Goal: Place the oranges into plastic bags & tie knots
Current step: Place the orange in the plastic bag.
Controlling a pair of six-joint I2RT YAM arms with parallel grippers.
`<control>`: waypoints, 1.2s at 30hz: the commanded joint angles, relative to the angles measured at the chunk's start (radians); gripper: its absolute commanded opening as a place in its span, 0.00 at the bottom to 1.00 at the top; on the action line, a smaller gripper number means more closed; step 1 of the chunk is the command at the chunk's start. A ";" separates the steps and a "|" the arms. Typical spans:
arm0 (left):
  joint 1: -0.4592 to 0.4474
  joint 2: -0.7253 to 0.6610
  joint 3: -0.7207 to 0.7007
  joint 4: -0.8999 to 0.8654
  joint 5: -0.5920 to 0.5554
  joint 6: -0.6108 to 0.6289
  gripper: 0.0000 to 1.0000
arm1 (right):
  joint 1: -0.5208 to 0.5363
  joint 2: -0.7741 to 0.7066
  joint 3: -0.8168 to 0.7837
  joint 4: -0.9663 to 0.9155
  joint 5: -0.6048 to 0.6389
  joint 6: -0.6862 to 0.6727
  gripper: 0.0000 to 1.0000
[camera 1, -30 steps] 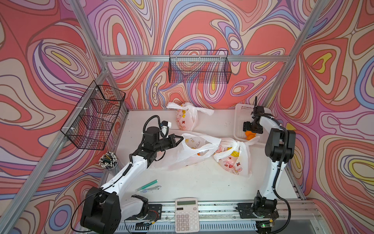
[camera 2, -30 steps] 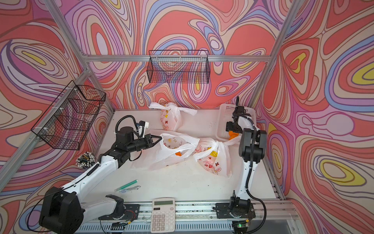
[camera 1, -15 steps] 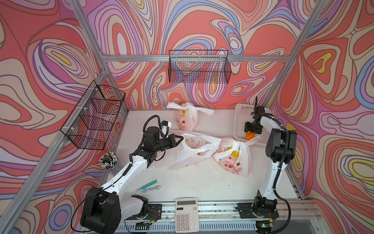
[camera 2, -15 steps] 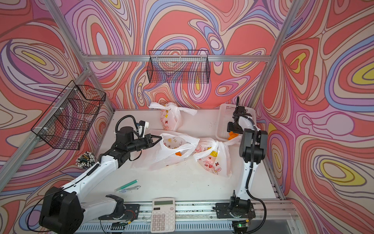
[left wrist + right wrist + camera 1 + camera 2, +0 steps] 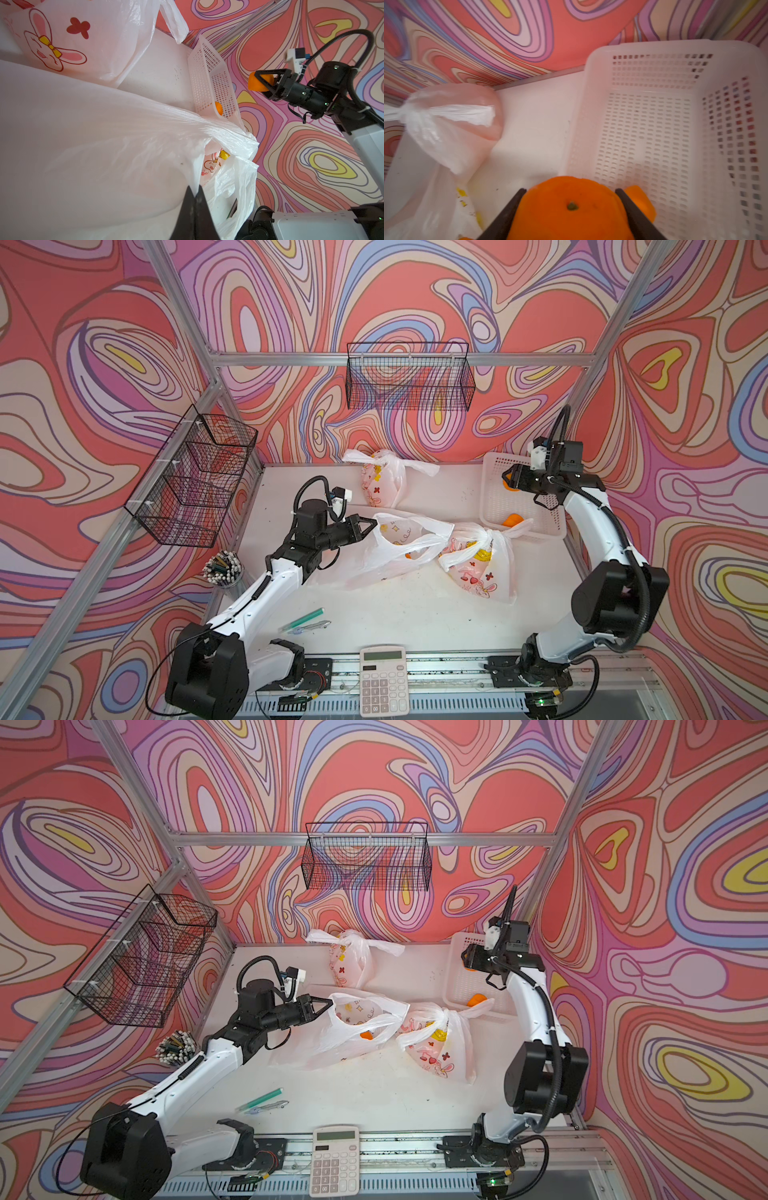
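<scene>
My left gripper [image 5: 371, 523] is shut on the rim of the open plastic bag [image 5: 386, 560] at the table's middle, holding its mouth up; the pinch shows in the left wrist view [image 5: 194, 192]. One orange [image 5: 409, 556] lies inside that bag. My right gripper [image 5: 508, 483] is shut on an orange [image 5: 571, 212] and hangs above the white basket [image 5: 492, 497]. Another orange [image 5: 514, 519] lies in the basket's near corner. Two more plastic bags are tied with knots: one [image 5: 482, 572] beside the open bag, one [image 5: 380, 485] by the back wall.
A calculator [image 5: 383, 680] lies at the front edge, with a green pen [image 5: 303, 620] to its left. A cup of pens [image 5: 222, 570] stands at the left edge. Black wire baskets hang on the left wall [image 5: 195, 481] and the back wall [image 5: 409, 381].
My right gripper has closed on an orange in the basket and lifted it up toward the back. The left arm and the open bag have not moved.
</scene>
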 commanded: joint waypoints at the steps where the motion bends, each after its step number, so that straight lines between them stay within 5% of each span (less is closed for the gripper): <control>1: 0.004 0.005 0.020 0.028 0.013 0.002 0.00 | 0.134 -0.100 -0.108 0.125 -0.164 0.109 0.57; 7: 0.005 0.007 0.019 0.036 0.020 -0.004 0.00 | 0.442 -0.230 -0.265 0.334 -0.150 0.271 0.57; 14: 0.005 0.000 0.011 0.038 0.022 -0.006 0.00 | 0.726 -0.130 -0.305 0.387 0.031 0.304 0.57; 25: 0.005 -0.015 -0.001 0.034 0.007 -0.011 0.00 | 0.798 0.143 -0.251 0.444 0.133 0.285 0.60; 36: 0.019 -0.008 -0.051 0.070 -0.038 -0.062 0.00 | 0.814 0.259 -0.180 0.494 0.030 0.304 0.86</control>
